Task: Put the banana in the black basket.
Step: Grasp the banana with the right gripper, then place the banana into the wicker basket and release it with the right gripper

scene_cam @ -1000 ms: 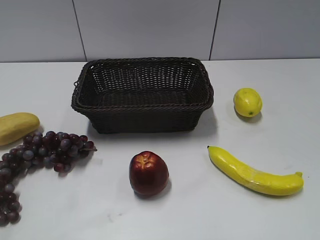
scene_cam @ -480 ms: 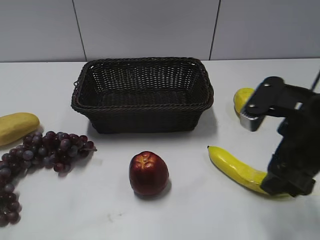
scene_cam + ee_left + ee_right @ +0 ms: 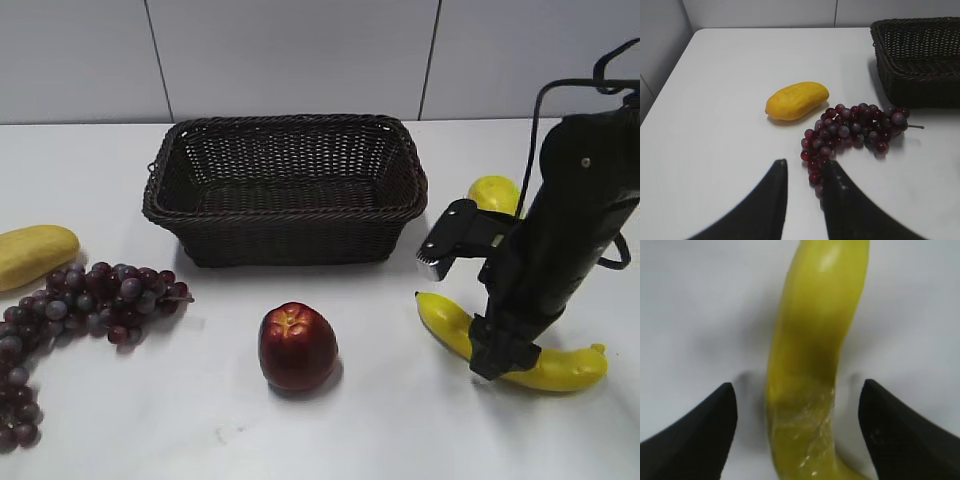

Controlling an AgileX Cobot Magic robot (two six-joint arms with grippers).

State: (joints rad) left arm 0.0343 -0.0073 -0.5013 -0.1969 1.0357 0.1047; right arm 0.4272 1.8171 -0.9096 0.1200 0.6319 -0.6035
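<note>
The banana [image 3: 560, 370] lies on the white table at the front right, and my right arm hides its middle. My right gripper [image 3: 495, 362] is down over it, open. In the right wrist view the banana [image 3: 815, 340] runs lengthwise between the two spread fingers of the gripper [image 3: 797, 387], with a gap on each side. The black basket [image 3: 290, 205] stands empty at the back centre, and its corner shows in the left wrist view [image 3: 920, 75]. My left gripper [image 3: 804, 165] is empty, its fingers a narrow gap apart, and hovers over the table by the grapes. It is out of the exterior view.
A red apple [image 3: 297, 346] sits in front of the basket. Purple grapes [image 3: 100, 295] [image 3: 855, 127] and a dull-yellow oblong fruit [image 3: 35, 252] [image 3: 797, 100] lie at the left. A lemon [image 3: 495, 190] sits behind my right arm.
My right arm came into view from the right and dropped onto the banana's middle. The banana, the basket and the other fruit have not moved.
</note>
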